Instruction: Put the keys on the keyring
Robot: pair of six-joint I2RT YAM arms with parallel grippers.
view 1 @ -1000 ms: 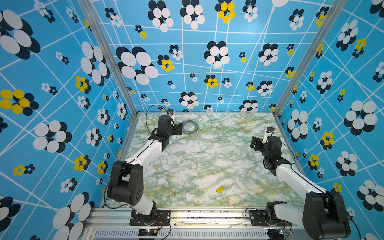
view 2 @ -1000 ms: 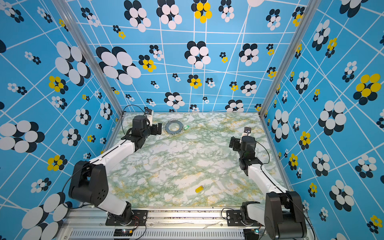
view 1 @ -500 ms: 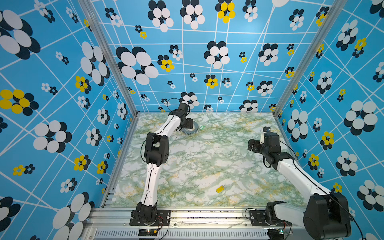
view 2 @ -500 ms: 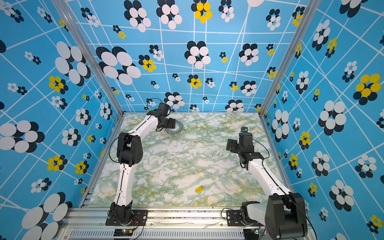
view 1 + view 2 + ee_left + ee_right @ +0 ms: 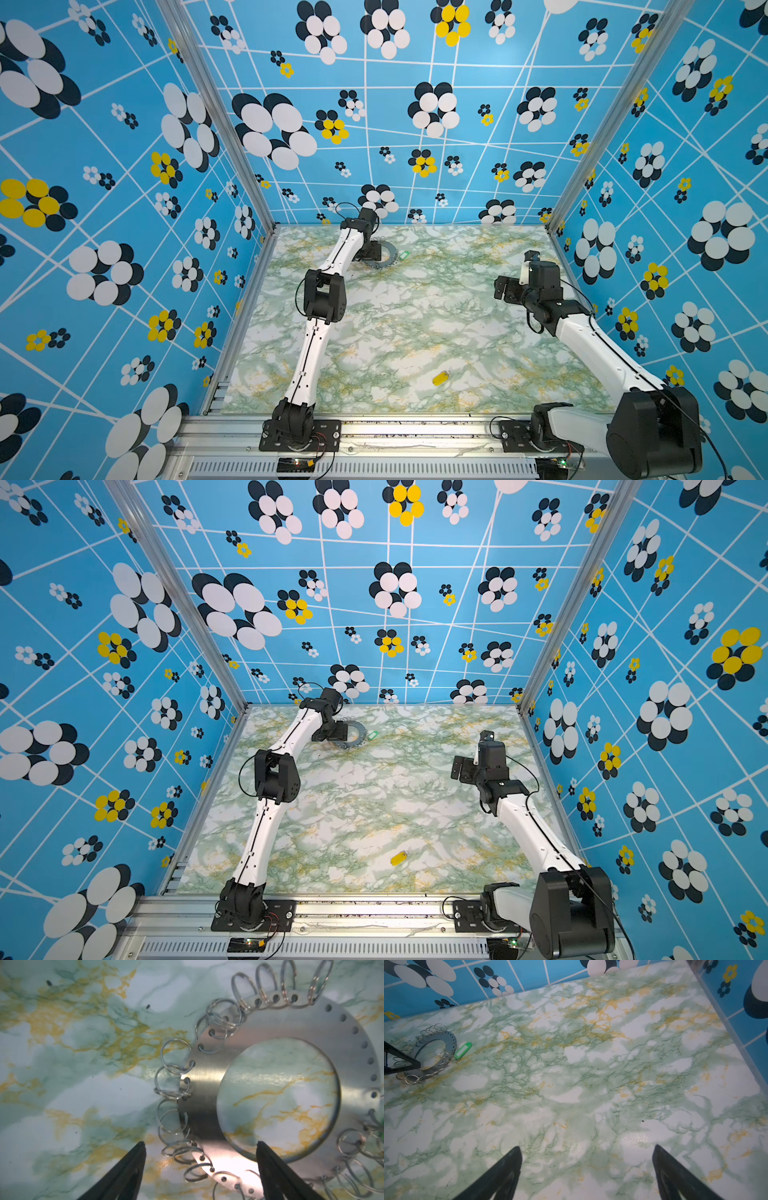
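Toward the back of the marbled green-and-white desk (image 5: 415, 316), a little left of centre, the flat grey metal keyring (image 5: 207, 1093) with silver wire loops lies flat. The left end effector (image 5: 200, 1147) hangs over it with jaws spread, one finger outside the rim and one over the hole, gripping nothing. The green plastic key tag (image 5: 463, 1049) lies just beside the ring. The yellow plastic key tag (image 5: 440, 378) lies near the front, well apart. The right end effector (image 5: 587, 1153) hovers wide open and empty.

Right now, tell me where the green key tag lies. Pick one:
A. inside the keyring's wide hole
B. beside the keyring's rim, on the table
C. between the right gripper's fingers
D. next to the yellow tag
B: the green key tag lies on the marble table just outside the keyring, by its rim.
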